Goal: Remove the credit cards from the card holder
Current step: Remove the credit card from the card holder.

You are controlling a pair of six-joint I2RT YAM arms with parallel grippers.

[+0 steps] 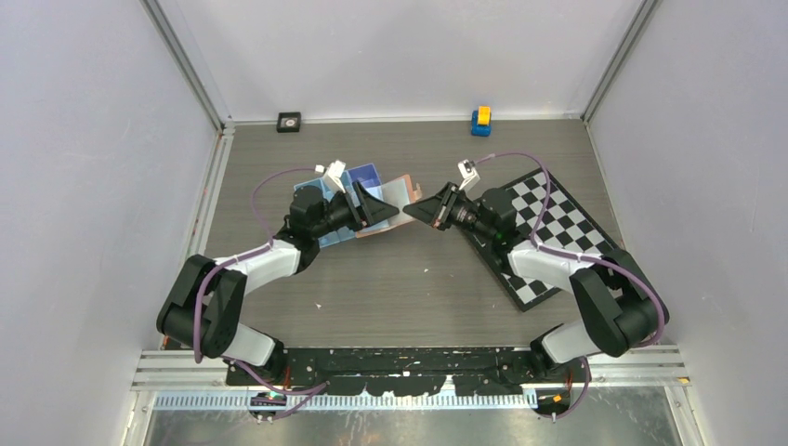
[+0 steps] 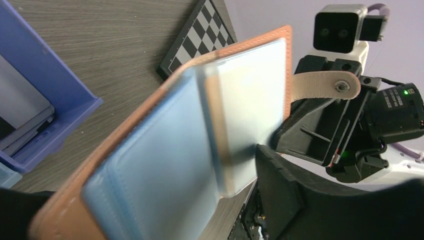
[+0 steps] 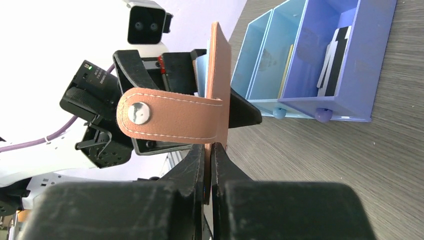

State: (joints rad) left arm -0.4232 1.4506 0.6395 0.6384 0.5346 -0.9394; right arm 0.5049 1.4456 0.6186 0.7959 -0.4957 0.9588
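Above the middle of the table, the card holder [image 1: 400,190] is held up between the two grippers.

The right gripper [image 3: 207,150] has its fingers pressed together on the edge of the tan cover, just below the strap [image 3: 170,118] with its snap stud. The left gripper [image 1: 376,212] has its jaws spread apart, one finger [image 2: 280,192] beside the holder's open clear sleeves and not pinching them. Whether any sleeve has a card in it cannot be told. Just behind the left gripper sits the blue tray [image 3: 372,65], with credit cards [image 3: 334,55] standing in its compartments, one dark and white, another yellowish. A checkered board [image 1: 550,232] lies under the right arm.
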